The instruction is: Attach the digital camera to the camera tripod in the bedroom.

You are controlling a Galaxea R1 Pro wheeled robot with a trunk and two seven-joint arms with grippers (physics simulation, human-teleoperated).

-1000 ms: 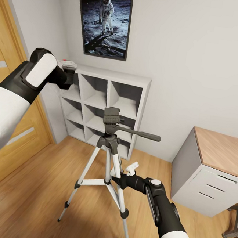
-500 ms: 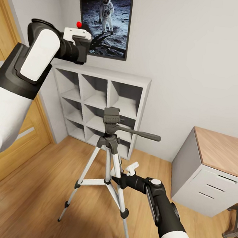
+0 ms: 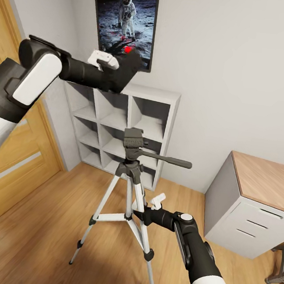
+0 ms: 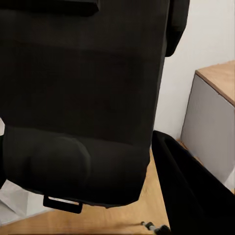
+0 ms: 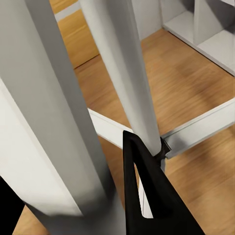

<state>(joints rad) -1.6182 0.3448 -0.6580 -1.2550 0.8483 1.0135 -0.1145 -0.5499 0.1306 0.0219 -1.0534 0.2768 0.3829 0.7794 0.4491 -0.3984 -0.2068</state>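
Left pincer (image 3: 124, 67) clamps the camera (image 3: 126, 65), held high above and to the left of the tripod (image 3: 130, 189) head, near the poster (image 3: 124, 23); likely staged for lowering onto the mount. Right pincer (image 3: 145, 213) sits around the tripod's right front leg, probably to steady it; I cannot tell whether it is closed. Tripod stands on the floor (image 3: 39, 231) before the shelf (image 3: 154, 112).

Bedroom: cube shelf (image 3: 121, 126), astronaut poster (image 3: 124, 23)
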